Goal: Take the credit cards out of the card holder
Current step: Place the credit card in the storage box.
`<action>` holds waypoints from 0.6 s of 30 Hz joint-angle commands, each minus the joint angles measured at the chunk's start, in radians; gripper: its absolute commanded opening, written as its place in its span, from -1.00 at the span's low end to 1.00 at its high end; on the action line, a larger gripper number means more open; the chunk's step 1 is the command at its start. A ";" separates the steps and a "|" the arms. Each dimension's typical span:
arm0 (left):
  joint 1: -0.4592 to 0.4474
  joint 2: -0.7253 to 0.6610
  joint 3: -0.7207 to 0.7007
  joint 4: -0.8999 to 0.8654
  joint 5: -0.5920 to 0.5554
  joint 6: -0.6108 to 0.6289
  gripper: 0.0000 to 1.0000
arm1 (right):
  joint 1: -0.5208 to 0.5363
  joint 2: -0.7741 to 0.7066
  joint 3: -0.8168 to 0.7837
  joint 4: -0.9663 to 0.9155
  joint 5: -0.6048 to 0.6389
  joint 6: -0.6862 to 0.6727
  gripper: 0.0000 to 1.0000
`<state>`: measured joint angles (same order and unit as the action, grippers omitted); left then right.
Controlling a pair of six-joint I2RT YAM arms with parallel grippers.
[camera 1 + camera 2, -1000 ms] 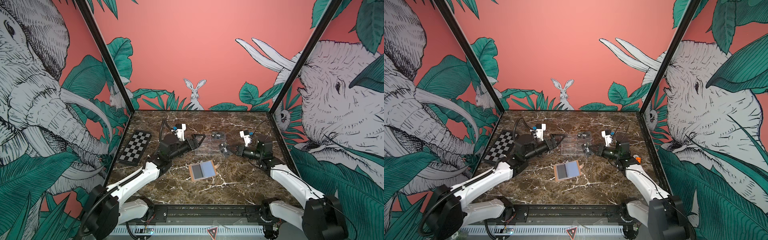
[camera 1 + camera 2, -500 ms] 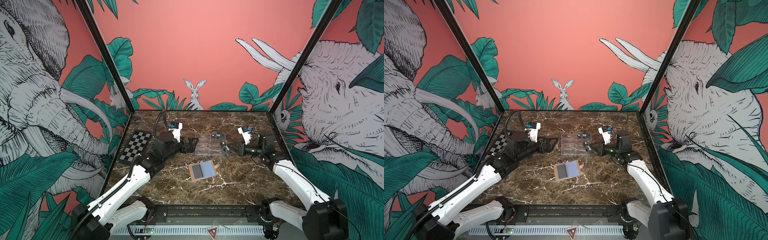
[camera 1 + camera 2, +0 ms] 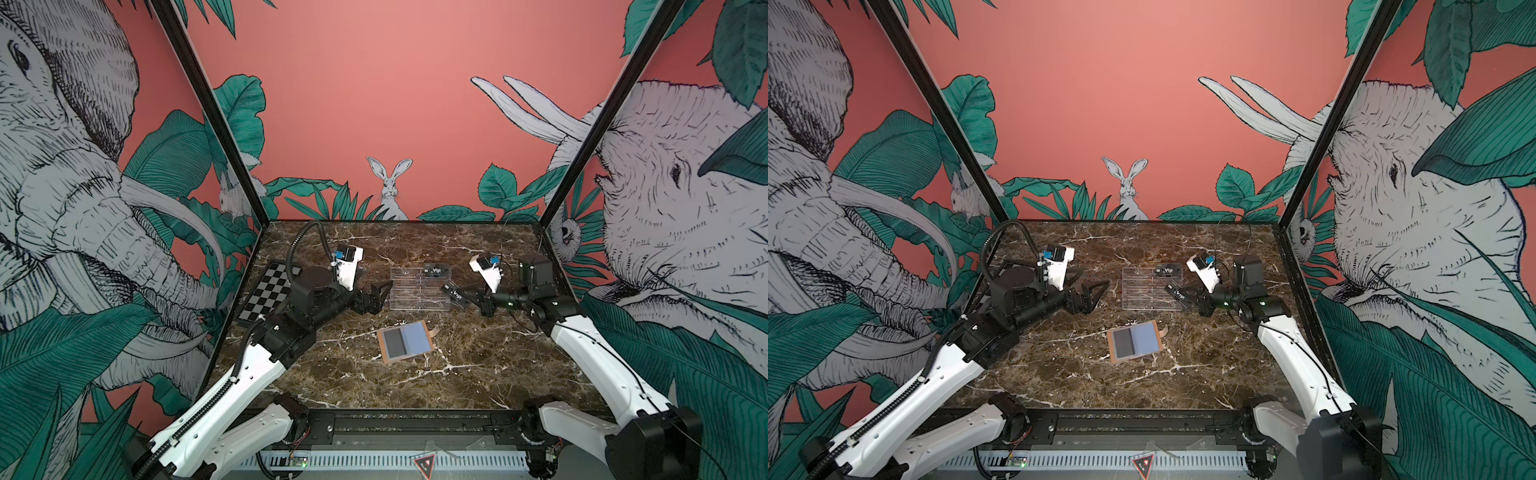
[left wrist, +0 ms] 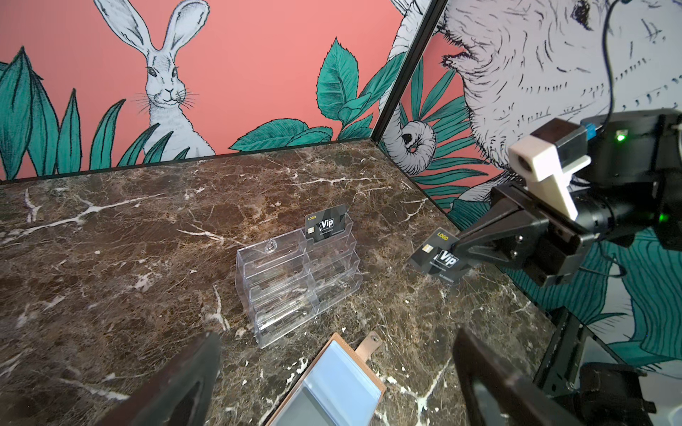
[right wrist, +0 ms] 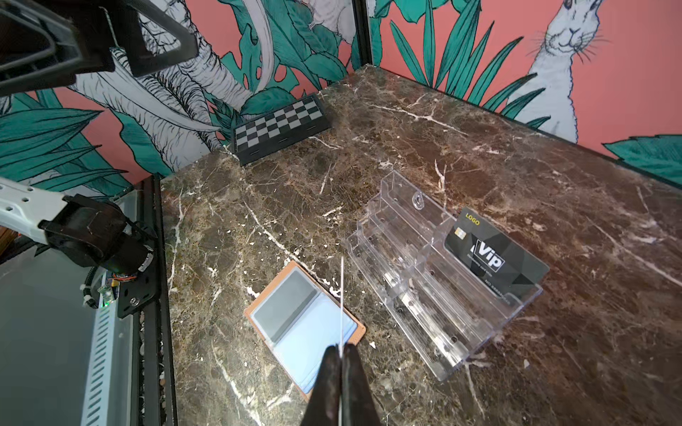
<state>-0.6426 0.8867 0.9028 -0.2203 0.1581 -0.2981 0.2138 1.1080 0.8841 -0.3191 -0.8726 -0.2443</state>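
Since the earlier frames, the left arm had drawn back from the clear acrylic tiered stand (image 3: 415, 293) toward the chequered board (image 3: 270, 291), while the right arm had barely shifted. The left gripper (image 3: 380, 296) stood wide open and empty, apart from the stand's left side.

The right gripper (image 4: 457, 245) was clamped tight on one black "Vip" credit card (image 4: 439, 260). It held that card by one short end just beside the stand's right side, and the card appeared edge-on as a thin line in the right wrist view (image 5: 342, 295). A second Vip card (image 5: 494, 258) stood upright in the stand's rearmost tier, on the right-hand side.

The tan card holder (image 3: 405, 341) lay open flat on the marble table (image 3: 478, 374), nearer the robot than the stand and touched by neither gripper. Its clear sleeves faced up, one page dark grey and the other pale blue, with the snap tab (image 4: 369, 345) sticking out.
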 commanded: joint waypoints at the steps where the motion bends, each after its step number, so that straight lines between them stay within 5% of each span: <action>1: 0.003 -0.027 0.018 -0.022 0.020 0.036 0.98 | -0.004 0.011 0.059 -0.052 -0.020 -0.115 -1.00; 13: 0.001 -0.033 -0.014 -0.003 0.034 0.033 0.98 | -0.013 0.084 0.226 -0.228 0.049 -0.466 -1.00; 18: 0.002 -0.025 -0.033 0.005 0.032 0.031 0.98 | -0.029 0.182 0.350 -0.412 -0.029 -0.700 -1.00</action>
<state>-0.6426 0.8711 0.8909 -0.2333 0.1825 -0.2859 0.1974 1.2514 1.1667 -0.6106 -0.8513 -0.7719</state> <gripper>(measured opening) 0.990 0.055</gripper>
